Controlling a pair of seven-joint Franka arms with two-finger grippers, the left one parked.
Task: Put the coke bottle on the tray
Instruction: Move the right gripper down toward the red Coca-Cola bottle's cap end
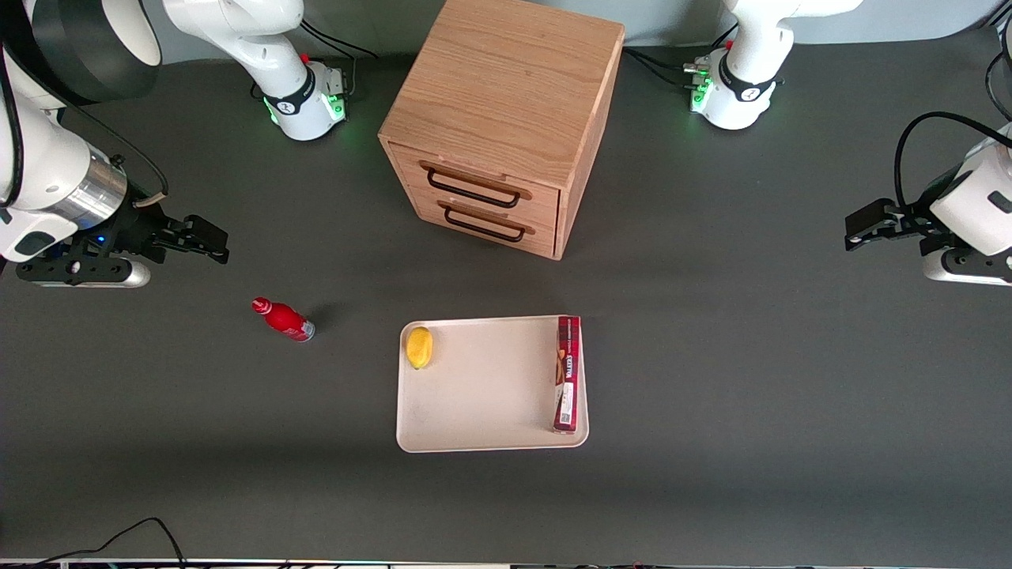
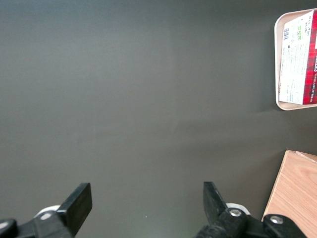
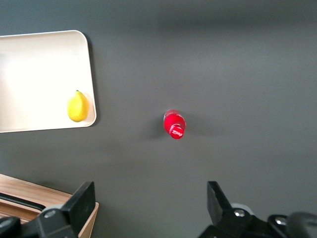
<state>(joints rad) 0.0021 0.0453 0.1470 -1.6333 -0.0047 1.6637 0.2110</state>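
**Approach to the bottle: gripper high, nothing held**

We log the gripper (image 1: 212,239) raised above the table at the working arm's end, jaws spread wide and empty; the right wrist view shows both fingers (image 3: 81,201) with bare table between them. The coke bottle (image 1: 283,319) stands upright on the dark table mat (image 1: 711,379), well apart from the tray (image 1: 482,395). From the tray's centre in the front view, the bottle sits at roughly 10 o'clock; from the gripper, at about 4 o'clock.

Step in hand, as we judge it: reach and grasp. We would descend centred over the bottle and close on the wider body, not the narrow neck (the neck gives little surface and may let it swing). The glossy red skin looks slick, so a firm, square pinch seems prudent.

Materials: bottle smooth and rounded, red cap on a tapering neck. Tray matte cream, low rim, rounded corners. It already carries a yellow lemon (image 1: 419,347) in one corner and a long red box (image 1: 568,373) along one short edge; the middle is free for placing. The wooden drawer cabinet (image 1: 506,118) stands farther from the front camera than the tray.
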